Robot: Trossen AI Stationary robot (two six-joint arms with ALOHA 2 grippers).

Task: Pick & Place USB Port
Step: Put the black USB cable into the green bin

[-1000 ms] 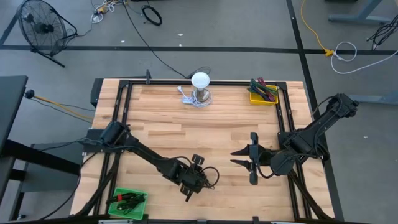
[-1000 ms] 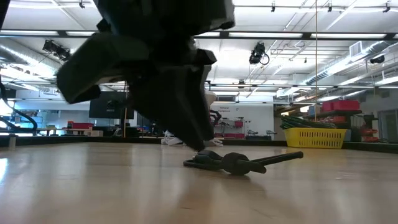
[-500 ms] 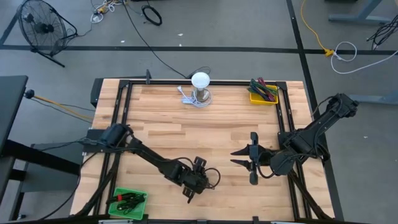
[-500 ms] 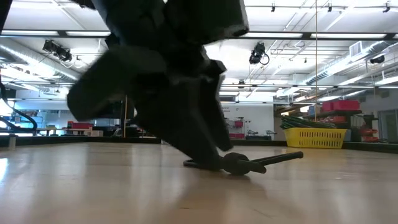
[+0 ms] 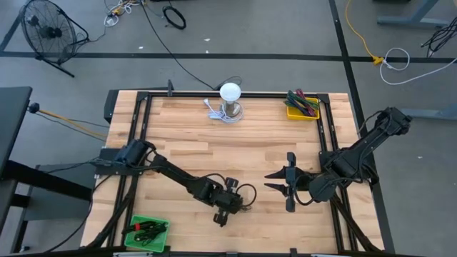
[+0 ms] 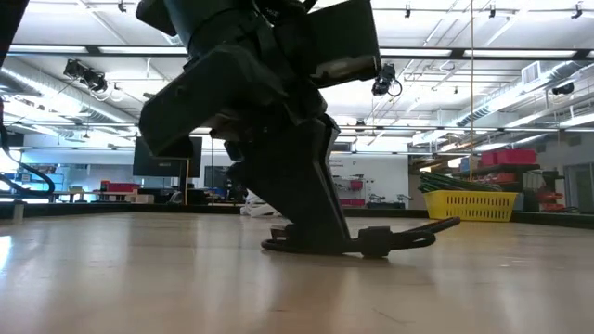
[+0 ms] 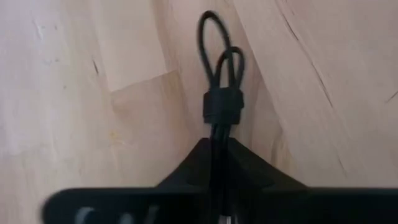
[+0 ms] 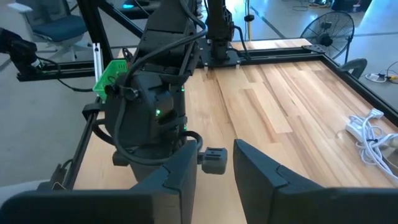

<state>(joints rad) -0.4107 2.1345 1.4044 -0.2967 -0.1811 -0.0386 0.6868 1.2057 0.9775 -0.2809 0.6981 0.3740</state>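
Left gripper (image 5: 227, 205) is down on the table, jaws clamped on the coiled black USB cable (image 7: 219, 93); grasp looks made, lift it next. Right gripper (image 5: 275, 180) waits, fingers apart.

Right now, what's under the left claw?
A bundled black cable lies on the table under the left gripper, whose fingers have closed on it. Its loops poke out in front. The pinched part and any plug are covered.
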